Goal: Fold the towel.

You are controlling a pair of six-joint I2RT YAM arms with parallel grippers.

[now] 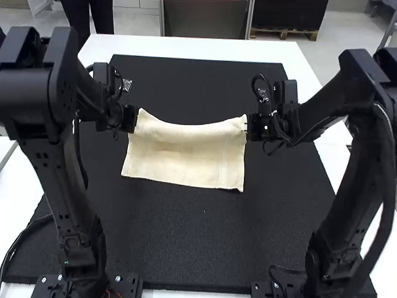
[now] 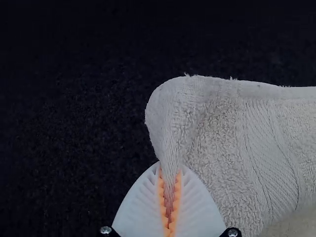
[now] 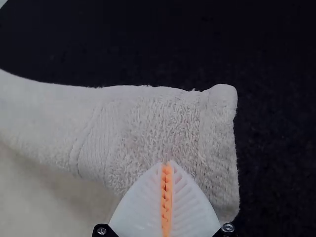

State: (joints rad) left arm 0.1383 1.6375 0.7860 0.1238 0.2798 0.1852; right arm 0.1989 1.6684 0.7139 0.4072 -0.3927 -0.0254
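i have the left gripper [image 2: 171, 169] closed on a gathered corner of the towel [image 1: 186, 158], cloth bunched between its pads. the right gripper [image 3: 168, 165] is closed too, its tips against the cloth just in from the opposite corner; i judge it has a pinch, but a shallow one. the towel spans the gap between the two grippers, its far edge sagging midway, the rest spreading towards my arms' bases over the black mat [image 1: 198, 242]. my worry is that right-hand bite: if i pull the grippers apart to take out the sag, the cloth could slip from those tips and that side would drop crooked. the left grip looks firmer, but its bunched corner may leave a crease. if i bring the edge over with the sag left in, or one gripper leading, the layers could land skewed or rumpled.
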